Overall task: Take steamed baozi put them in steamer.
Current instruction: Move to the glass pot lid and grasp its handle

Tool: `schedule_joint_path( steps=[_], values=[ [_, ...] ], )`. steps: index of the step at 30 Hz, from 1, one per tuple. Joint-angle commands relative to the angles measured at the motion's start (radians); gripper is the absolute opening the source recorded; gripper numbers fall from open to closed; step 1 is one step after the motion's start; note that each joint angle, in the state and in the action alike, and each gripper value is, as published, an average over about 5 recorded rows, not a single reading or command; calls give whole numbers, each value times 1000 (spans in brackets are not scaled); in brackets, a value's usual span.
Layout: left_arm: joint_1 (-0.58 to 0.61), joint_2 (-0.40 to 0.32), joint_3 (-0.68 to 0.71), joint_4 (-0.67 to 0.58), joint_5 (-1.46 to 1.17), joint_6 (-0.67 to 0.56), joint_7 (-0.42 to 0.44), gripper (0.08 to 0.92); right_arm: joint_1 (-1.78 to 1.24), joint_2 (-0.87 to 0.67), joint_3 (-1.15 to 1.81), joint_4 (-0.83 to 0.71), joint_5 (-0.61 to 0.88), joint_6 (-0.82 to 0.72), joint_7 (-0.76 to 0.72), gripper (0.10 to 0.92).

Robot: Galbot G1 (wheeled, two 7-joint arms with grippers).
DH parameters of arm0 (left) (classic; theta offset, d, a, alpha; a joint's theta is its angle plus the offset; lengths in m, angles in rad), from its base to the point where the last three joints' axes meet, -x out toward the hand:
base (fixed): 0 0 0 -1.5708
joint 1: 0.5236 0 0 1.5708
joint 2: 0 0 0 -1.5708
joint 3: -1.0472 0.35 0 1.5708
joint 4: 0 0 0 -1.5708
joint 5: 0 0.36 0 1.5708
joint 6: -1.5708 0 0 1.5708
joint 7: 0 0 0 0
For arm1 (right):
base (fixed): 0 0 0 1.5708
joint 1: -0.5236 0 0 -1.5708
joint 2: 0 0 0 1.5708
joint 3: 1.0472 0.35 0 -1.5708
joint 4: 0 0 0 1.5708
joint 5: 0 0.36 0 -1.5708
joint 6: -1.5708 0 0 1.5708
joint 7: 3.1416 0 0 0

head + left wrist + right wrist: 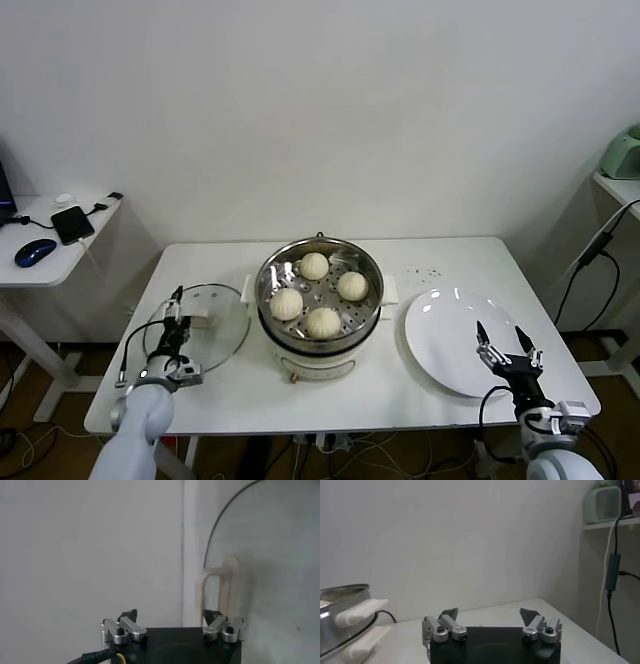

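White wall behind; white tabletop (400, 390) carries everything, largest to smallest as follows.

Steamer (320, 262): mid-tabletop, slightly toward the far edge, steel basket on its cream pot base. All four steamed baozi (351, 285) already lie inside on the perforated floor, well apart from each other. Judgement: placement looks finished; nothing is left outside to fetch.

White plate (450, 345): toward the right edge, bare, just beside the steamer's right handle.

Glass lid (215, 325): flat near the left edge, cream handle up, just beside the steamer's left side.

Left gripper (172, 302): near the left edge, over the left part of the lid, jaws spread wide, nothing between them.

Right gripper (497, 337): near the front-right corner, over the plate's near rim, jaws likewise wide and empty.

Key relation: the buns lie inward and toward the far edge from both grippers, roughly midway between them; neither arm is clearly nearer. Round buns, so no long axis to align. If covering follows, the left arm is nearest the lid.
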Motion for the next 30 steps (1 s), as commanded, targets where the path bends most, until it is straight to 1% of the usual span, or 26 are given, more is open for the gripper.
schedule_joint_path(
  steps=[1,20,23,30],
  values=[
    [-64,-2,4,61,-10,14,-9,823,2,3,-1,-11,-4,2,-2,823],
    [-125,-10,23,147,-35,6,-10,817,2,12,-8,-17,-11,5,-4,823],
    [-129,-9,21,152,-37,6,-7,766,1,13,-9,-17,-11,6,-4,823],
    [-121,-7,18,156,-42,6,3,567,0,12,-12,-15,-12,9,-5,823]
  ],
)
